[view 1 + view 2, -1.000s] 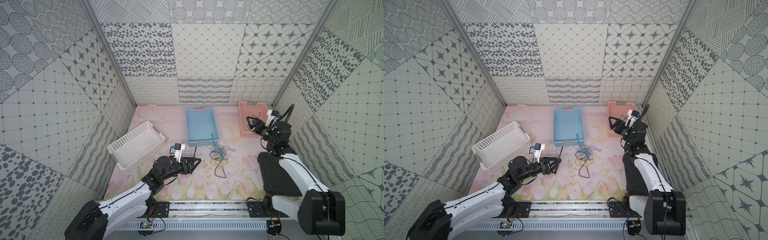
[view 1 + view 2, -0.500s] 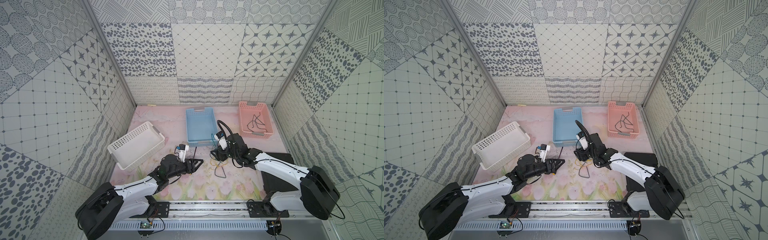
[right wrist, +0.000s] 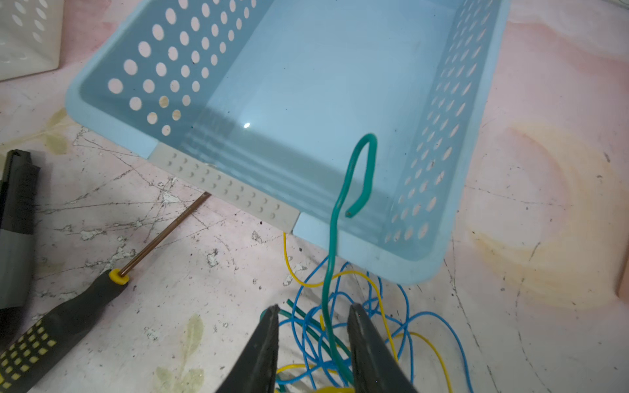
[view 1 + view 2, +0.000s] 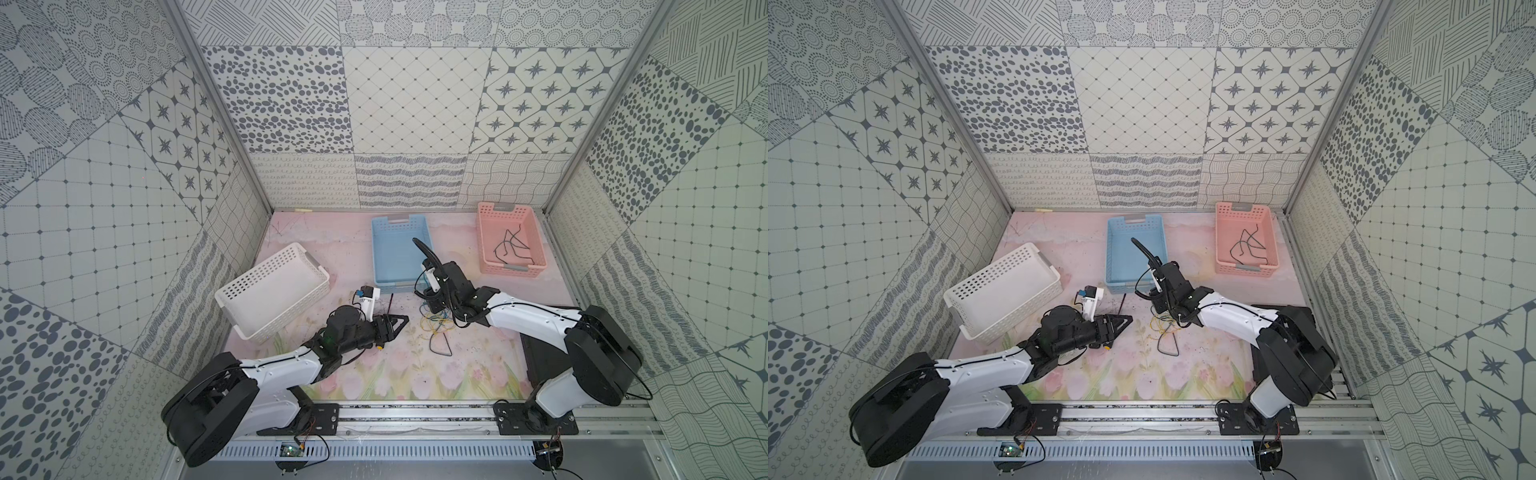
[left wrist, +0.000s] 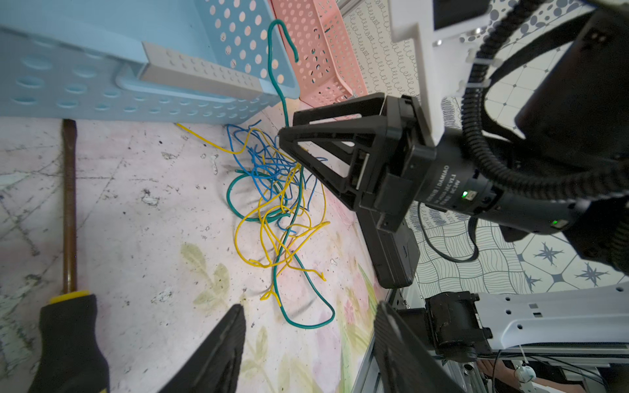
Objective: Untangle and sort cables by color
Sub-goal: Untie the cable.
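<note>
Right gripper [image 3: 315,306] narrow gap, jaws astride green cable [image 3: 333,231], not pinching, over cable tangle [image 5: 275,190] just beside blue basket [image 3: 374,253]. Left gripper [image 5: 309,308] wide, holding nothing.

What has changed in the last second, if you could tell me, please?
The right gripper swung from over the pink basket, where a dark cable now lies uncovered, across to the tangle by the blue basket; its jaws now straddle the upright green cable, not yet closed. The left gripper, open, barely moved beside the screwdriver. Nothing else shifted.
</note>
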Tool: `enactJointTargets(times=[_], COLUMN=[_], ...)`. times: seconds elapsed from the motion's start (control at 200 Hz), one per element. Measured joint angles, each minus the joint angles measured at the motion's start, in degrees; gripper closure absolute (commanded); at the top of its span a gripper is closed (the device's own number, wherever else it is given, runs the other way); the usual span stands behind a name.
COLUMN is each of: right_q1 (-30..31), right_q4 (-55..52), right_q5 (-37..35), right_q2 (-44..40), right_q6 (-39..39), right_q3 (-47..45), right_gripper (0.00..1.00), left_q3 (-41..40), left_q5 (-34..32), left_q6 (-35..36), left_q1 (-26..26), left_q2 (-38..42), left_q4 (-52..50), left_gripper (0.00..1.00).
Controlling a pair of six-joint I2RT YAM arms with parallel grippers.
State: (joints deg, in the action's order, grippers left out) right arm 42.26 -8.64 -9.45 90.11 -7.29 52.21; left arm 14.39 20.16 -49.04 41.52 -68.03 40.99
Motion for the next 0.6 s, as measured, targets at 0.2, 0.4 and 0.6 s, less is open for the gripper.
enactJointTargets(times=[0.2, 0.4, 0.6], right_q1=[0.0, 0.1, 0.1], right_q4=[-0.8, -1.6, 0.2], right_q5=[-1.7, -0.2, 7.8], right_q2=[3.9, 2.3, -15.9], right_q6=[0.2, 0.1, -1.1], right_q3=[3.0, 3.0, -4.0], right_gripper=[0.89, 1.0, 1.0], left_q3=[0.1, 0.0, 0.4], left_q5=[0.0, 0.0, -0.5], left_q6=[0.0, 0.0, 1.0], left_q1=[0.0, 0.0, 1.9], left_q2=[-0.3, -0.2, 1.3], left_q4=[0.0, 0.0, -0.2], left_gripper=[0.38, 0.38, 0.37])
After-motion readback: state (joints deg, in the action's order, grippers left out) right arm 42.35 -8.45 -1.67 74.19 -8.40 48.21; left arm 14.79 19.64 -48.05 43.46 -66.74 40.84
